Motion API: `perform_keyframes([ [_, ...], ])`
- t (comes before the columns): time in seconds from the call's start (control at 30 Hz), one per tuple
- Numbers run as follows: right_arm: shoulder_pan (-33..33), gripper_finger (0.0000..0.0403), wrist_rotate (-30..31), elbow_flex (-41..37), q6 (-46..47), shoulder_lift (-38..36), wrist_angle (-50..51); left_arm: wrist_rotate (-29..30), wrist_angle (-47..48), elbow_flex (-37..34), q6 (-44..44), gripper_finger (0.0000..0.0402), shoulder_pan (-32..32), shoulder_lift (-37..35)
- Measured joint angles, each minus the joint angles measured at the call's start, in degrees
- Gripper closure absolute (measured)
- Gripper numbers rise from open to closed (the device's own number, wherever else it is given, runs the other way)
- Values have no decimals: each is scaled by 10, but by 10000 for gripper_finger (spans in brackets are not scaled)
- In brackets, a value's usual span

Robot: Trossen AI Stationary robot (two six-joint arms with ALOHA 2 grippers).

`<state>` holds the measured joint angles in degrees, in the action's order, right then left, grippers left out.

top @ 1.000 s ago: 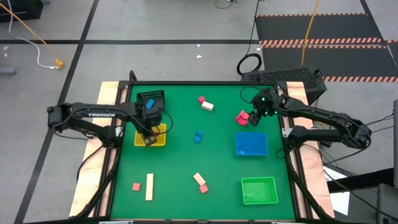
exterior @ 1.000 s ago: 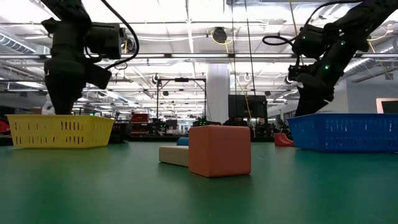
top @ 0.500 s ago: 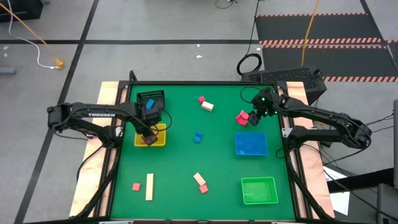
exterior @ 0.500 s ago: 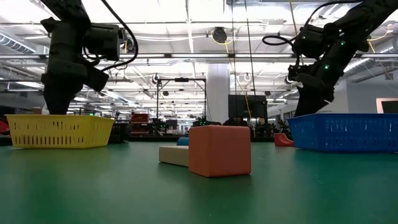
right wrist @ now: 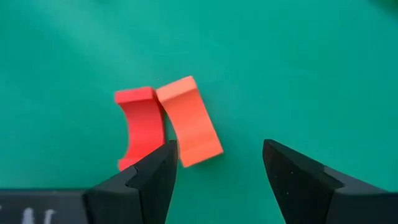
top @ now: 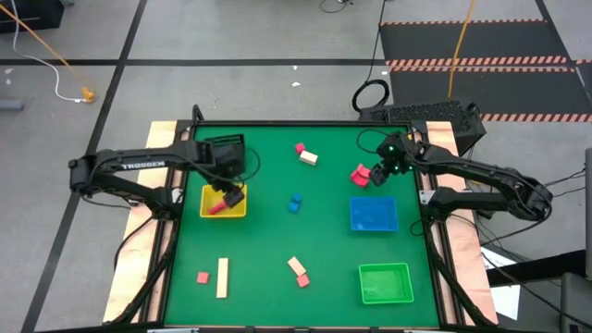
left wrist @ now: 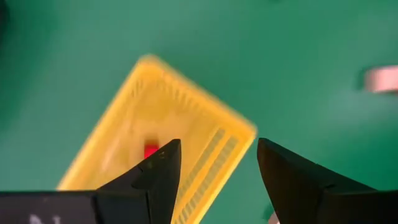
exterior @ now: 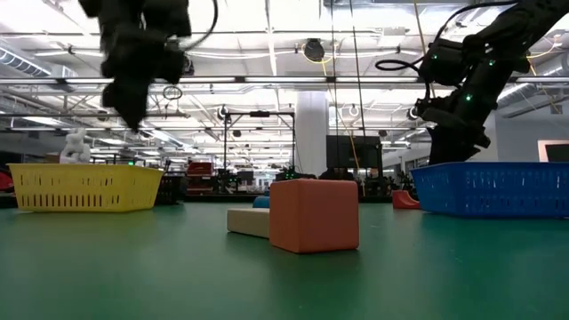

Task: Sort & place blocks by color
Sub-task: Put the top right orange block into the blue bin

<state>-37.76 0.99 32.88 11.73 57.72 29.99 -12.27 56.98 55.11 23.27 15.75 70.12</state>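
Bench (top: pixel 268 250): green top, carrying four trays and scattered blocks.

Yellow tray (top: pixel 224 201): near the left edge, holding one red block (top: pixel 216 208); the same block shows in the left wrist view (left wrist: pixel 150 150).

Left gripper (top: pixel 231 190): raised above the yellow tray's far side, fingers spread, nothing between them.

Blue tray (top: pixel 374 214): toward the right edge. No blocks can be made out in it.

Green tray (top: pixel 385 283): near right corner.

Right gripper (top: pixel 377 175): low over the bench just beyond the blue tray, fingers spread on either side of empty space, holding nothing.

Two curved red blocks (top: pixel 360 175): touching side by side on the bench just before the right gripper, one deep red (right wrist: pixel 141 124), one orange-red (right wrist: pixel 189 121).

Pink block and cream block (top: pixel 305 154): together near the far edge, centre.

Blue blocks (top: pixel 294 203): mid-bench, between the yellow and blue trays.

Cream and salmon pair (top: pixel 298 271): toward the near edge, centre; the salmon cube (exterior: pixel 314 215) is closest in the low view.

Pink cube (top: pixel 203 277) and cream bar (top: pixel 222 277): near left corner, just beside one another.
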Motion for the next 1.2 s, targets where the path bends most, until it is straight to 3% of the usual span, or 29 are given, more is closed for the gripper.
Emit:
perform_keyframes([
  [0.27, 16, 173, 4, -8, -43, 19, 1, 60, -36, 136, -44, 190, 0, -1],
  [0.5, 39, 137, 18, -46, -123, 28, -60, 68, -90, 210, -100, 190, 0, -1],
  [0.7, 41, 124, 20, -88, -135, 28, -149, 85, -109, 224, -116, 190, 0, -1],
  [0.93, 41, 128, 21, -132, -131, 28, -171, 102, -105, 224, -116, 190, 0, -1],
  [1.2, 41, 136, 29, -154, -49, 28, -255, 129, -106, 224, -128, 190, 0, -1],
])
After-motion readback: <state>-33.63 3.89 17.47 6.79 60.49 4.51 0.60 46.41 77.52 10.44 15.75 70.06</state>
